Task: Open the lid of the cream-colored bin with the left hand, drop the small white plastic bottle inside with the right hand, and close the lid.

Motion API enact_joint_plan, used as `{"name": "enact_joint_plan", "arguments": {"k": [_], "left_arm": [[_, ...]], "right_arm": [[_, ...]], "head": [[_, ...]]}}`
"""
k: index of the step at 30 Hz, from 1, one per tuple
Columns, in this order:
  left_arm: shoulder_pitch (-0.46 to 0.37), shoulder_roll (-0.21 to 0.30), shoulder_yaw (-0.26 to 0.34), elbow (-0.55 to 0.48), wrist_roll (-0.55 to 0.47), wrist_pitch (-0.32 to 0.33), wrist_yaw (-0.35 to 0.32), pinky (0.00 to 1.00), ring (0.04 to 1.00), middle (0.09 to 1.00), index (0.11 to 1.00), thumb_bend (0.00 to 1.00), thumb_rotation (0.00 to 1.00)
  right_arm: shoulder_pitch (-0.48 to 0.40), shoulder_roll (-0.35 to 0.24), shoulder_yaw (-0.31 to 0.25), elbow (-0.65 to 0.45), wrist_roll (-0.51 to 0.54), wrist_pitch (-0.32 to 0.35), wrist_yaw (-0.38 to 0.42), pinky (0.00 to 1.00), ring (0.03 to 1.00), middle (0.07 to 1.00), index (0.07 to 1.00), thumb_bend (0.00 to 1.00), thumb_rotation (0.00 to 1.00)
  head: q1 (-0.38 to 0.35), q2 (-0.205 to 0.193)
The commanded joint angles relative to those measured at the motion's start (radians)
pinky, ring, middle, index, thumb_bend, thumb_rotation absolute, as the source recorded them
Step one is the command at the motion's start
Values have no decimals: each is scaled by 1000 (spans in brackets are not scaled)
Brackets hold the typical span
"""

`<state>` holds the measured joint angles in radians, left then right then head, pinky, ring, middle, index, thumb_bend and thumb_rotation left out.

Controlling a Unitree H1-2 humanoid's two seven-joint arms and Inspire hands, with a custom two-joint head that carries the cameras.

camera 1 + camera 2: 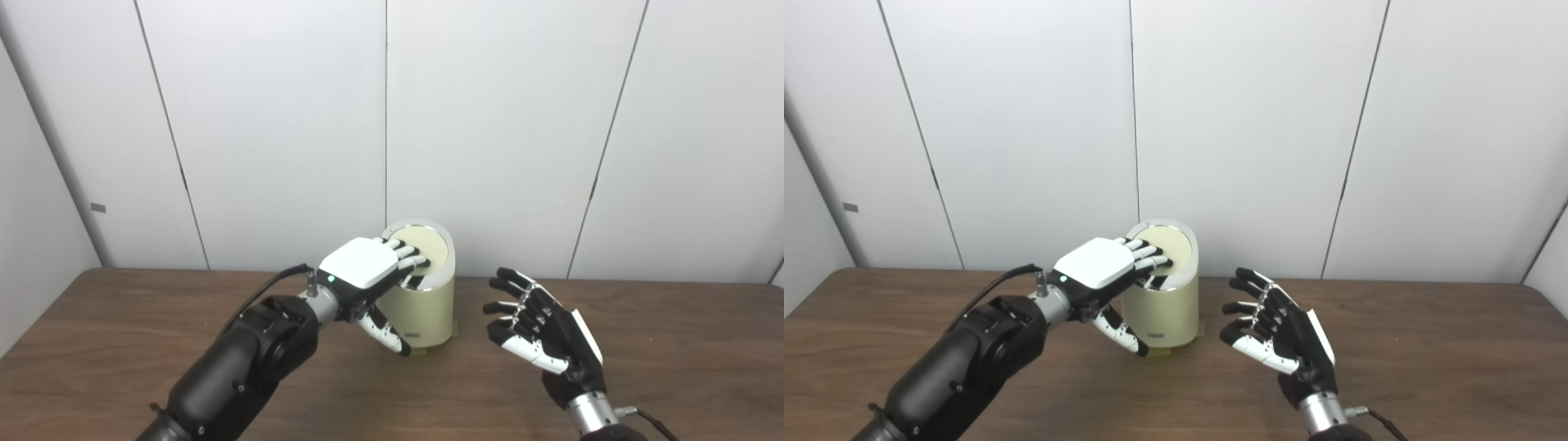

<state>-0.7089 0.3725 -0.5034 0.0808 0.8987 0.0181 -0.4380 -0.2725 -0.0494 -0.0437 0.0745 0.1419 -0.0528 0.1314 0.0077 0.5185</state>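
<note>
Centre frame, cream bin point(422, 306), lid point(422, 245) down, contents hidden, my left hand point(367, 269) flat on top, my right hand point(545, 334) spread, empty.

Dark wood-grain table point(674, 343), white panelled wall point(490, 122) behind, small grey tag point(98, 207) on left panel

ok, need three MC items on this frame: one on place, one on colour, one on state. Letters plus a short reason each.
1. Where are the left hand's fingers?
A. on the bin's lid
B. flat on the table
C. against the wall

2. What colour is the bin's body?
A. red
B. cream
C. blue

3. What state is the right hand in?
A. shut on a bottle
B. open, holding nothing
C. pressing the lid

Answers:
1 A: the left hand lays its fingers on the lid.
2 B: the bin is cream under a silver rim.
3 B: the right hand hangs beside the bin with its fingers spread, and no bottle is in view.
</note>
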Motion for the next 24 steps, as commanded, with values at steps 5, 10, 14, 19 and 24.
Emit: {"name": "enact_joint_plan", "arguments": {"k": [5,10,14,19,24], "left_arm": [[-4,10,-3,-12,-3,9,-54,1000,1000,917,901,959,364],[12,20,51,-92,-33,9,-25,1000,1000,878,878,946,383],[72,4,144,-172,-79,2,66,997,973,844,840,900,339],[197,-77,313,-229,-209,-14,239,853,922,847,828,805,277],[339,-203,485,-241,-442,-45,384,709,830,846,832,722,283]], "right_arm": [[-32,4,-2,-43,9,-7,-9,501,639,784,779,803,298],[-35,1,-2,-34,13,-18,-7,499,632,783,779,788,283],[-34,1,-1,-35,6,-20,-11,489,626,779,777,775,273],[-33,3,-3,-37,6,-16,-16,485,621,775,771,796,296],[-32,2,-6,-39,-9,-17,-27,497,628,773,774,788,286]], "head": [[-3,1],[-1,0],[1,-1],[0,-1],[5,-1]]}}
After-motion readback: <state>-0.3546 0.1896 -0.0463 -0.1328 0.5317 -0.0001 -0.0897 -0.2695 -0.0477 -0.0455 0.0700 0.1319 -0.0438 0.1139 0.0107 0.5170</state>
